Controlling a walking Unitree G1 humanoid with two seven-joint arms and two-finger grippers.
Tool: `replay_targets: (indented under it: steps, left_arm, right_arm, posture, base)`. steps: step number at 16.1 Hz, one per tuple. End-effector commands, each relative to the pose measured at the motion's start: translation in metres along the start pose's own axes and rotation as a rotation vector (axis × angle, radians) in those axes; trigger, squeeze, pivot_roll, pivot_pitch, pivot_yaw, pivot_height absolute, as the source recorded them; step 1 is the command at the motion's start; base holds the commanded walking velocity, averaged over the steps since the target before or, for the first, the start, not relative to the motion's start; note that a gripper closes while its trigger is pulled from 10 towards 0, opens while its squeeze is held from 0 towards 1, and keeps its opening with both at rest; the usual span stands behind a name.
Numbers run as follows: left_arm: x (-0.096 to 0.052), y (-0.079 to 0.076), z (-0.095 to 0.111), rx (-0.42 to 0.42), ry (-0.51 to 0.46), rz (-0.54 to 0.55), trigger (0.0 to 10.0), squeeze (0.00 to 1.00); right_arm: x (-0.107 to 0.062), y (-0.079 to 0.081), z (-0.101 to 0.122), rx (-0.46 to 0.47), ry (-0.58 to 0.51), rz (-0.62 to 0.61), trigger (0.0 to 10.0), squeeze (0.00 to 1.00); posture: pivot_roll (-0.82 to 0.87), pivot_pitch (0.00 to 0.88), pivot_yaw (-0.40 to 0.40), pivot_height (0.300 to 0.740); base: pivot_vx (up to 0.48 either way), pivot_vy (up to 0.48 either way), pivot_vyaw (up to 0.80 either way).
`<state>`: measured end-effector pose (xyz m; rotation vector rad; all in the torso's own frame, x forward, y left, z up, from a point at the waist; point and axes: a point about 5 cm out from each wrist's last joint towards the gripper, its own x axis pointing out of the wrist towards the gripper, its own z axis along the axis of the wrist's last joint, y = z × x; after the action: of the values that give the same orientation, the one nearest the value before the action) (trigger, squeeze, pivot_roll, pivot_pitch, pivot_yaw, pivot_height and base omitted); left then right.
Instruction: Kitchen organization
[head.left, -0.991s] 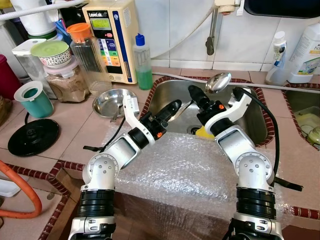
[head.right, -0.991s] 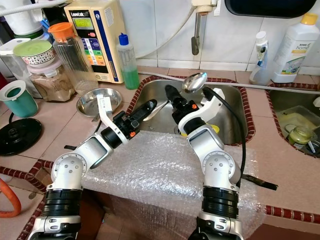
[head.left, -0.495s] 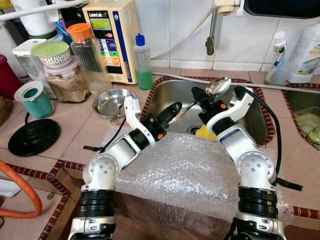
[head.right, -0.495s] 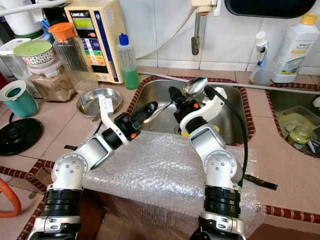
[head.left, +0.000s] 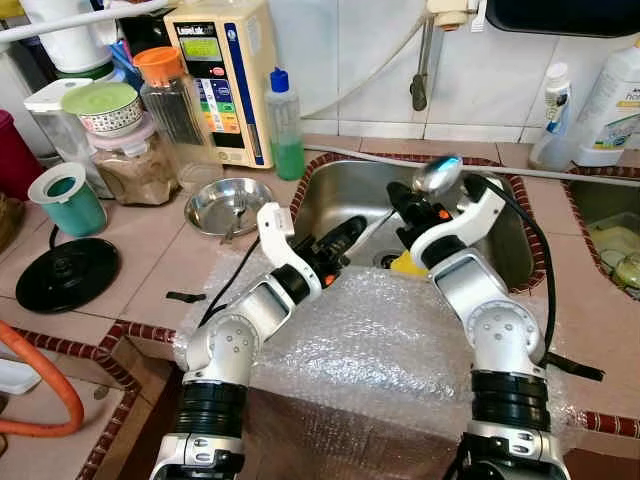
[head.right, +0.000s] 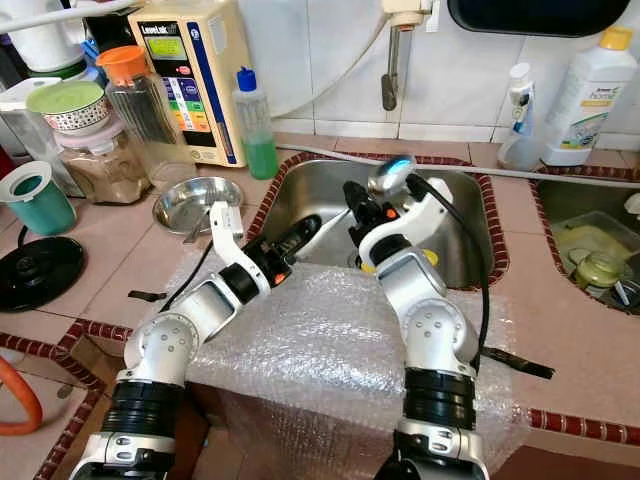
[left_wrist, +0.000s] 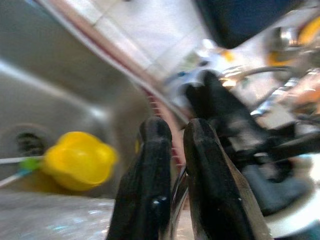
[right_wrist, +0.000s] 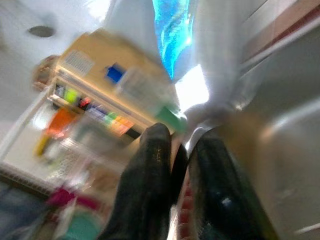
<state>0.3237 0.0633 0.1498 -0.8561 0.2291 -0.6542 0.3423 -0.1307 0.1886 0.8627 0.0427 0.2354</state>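
Barely started imo: both pincers hover over the stainless steel sink (head.left: 340, 190), right pincer (head.right: 352, 192) clamped on a shiny metal ladle (head.right: 388, 175), left pincer (head.left: 350, 232) pinching its handle end, tabletop clutter untouched.

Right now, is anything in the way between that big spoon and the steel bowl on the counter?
Nothing visible blocks it. The right gripper holds the spoon above the sink; the bowl sits on the counter beyond the sink's left rim. The left gripper hangs lower, over the sink.
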Motion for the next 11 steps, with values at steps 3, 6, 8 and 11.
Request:
replay_targets:
  steps: [3,6,8,11]
  left_arm:
    - [-0.012,0.019,0.01,0.181,-0.023,0.117,10.0,1.0]
    - [-0.022,0.021,0.007,0.319,0.044,0.116,10.0,1.0]
    - [-0.027,0.021,0.003,0.401,0.087,0.104,10.0,1.0]
    - [-0.035,0.019,-0.006,0.525,0.15,0.085,10.0,1.0]
  right_arm:
    - [0.004,-0.006,0.015,-0.129,-0.088,-0.061,0.0,0.0]
    - [0.016,0.0,0.011,-0.355,-0.08,-0.021,0.0,0.0]
    - [0.021,0.001,0.008,-0.472,-0.078,0.001,0.0,0.0]
    - [0.033,-0.011,-0.002,-0.694,-0.043,0.006,0.0,0.0]
  posture:
    - [-0.07,0.0,0.113,0.74]
    - [-0.02,0.0,0.123,0.74]
    - [0.0,0.0,0.126,0.74]
    - [0.05,0.0,0.116,0.74]
  base:
    - [0.0,0.0,0.0]
    - [0.0,0.0,0.0]
    - [0.0,0.0,0.0]
    - [0.0,0.0,0.0]
